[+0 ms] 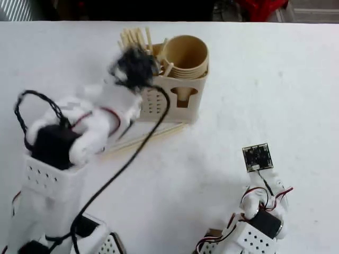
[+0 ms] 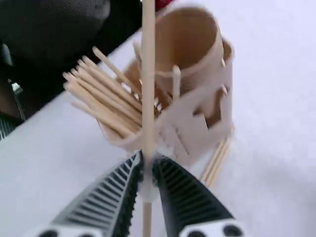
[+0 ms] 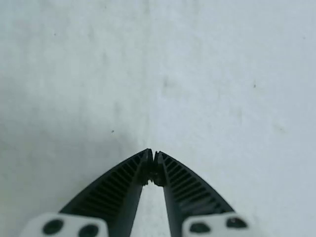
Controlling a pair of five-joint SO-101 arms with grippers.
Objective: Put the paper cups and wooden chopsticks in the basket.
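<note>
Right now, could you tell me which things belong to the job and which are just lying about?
Job: basket; paper cups in it; chopsticks standing in it; chopstick gripped by the left hand; loose chopsticks on the table beside the basket.
Lying about: black cable; right hand, shut, over the table.

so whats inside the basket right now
A stack of paper cups sits in one compartment and a bundle of wooden chopsticks leans in the other. The basket walls hide their lower parts, and the left arm covers part of the chopstick side.
</note>
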